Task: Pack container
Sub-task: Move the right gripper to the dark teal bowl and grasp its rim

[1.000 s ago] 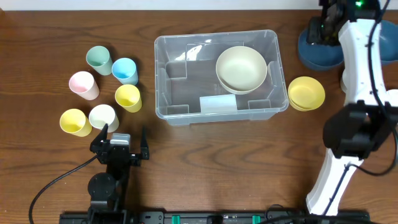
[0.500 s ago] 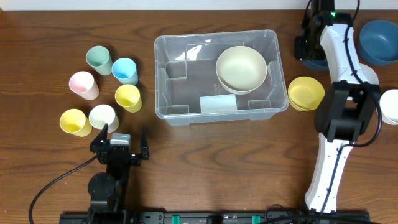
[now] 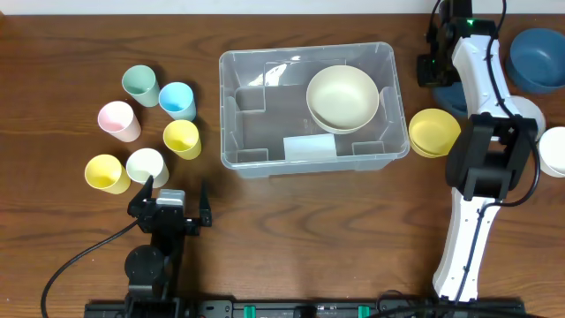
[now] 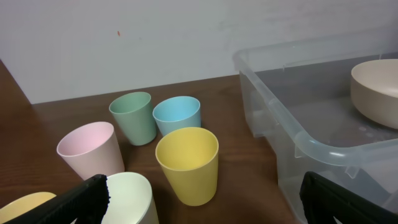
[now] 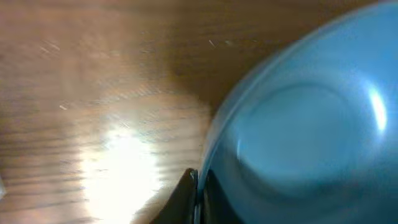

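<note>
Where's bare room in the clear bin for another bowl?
The left half of the container, between its left wall and the cream bowl, is bare. Crowded: the cups left of it; the yellow bowl and blue bowl right.

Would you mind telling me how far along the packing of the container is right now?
Done: one cream bowl sits inside the container. In hand: the right hand is shut on the rim of a blue bowl. Left: the yellow bowl, a second blue bowl, two white bowls and six cups stand outside it.
</note>
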Available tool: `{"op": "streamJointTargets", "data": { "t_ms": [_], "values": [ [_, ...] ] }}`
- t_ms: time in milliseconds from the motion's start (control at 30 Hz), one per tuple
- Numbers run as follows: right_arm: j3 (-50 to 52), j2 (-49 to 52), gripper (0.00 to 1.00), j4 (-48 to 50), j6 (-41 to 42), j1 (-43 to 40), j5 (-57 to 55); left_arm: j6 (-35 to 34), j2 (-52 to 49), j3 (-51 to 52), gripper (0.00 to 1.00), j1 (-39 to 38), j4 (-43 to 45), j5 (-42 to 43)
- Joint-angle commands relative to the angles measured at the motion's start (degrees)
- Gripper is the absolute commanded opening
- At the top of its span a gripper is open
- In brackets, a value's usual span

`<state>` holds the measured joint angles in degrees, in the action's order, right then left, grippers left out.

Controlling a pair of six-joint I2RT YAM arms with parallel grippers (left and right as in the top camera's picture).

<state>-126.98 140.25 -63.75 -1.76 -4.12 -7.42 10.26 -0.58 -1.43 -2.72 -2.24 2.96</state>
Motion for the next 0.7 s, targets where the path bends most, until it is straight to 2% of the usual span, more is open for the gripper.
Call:
{"op": "streamJointTargets", "data": {
  "t_ms": [0, 267, 500, 667],
  "values": [
    [-0.2, 0.1, 0.01, -0.1, 1.1, -0.9, -2.4, -0.7, 0.3, 1.2, 0.98, 0.2, -1.7, -0.8],
    [-0.2, -5.7, 0.01, 0.6, 1.6, -1.0, -2.4, -0.7, 0.3, 1.2, 0.98, 0.2, -1.7, -0.8],
    [-0.2, -16.5, 0.01, 1.6, 1.7, -0.2, -1.9, -0.7, 0.3, 1.2, 0.98, 0.2, -1.7, -0.8],
    [-0.2, -25.5, 0.01, 0.8, 0.3, 2.9, 5.8, -0.7, 0.3, 1.2, 0.98, 0.2, -1.7, -0.8]
  ]
}}
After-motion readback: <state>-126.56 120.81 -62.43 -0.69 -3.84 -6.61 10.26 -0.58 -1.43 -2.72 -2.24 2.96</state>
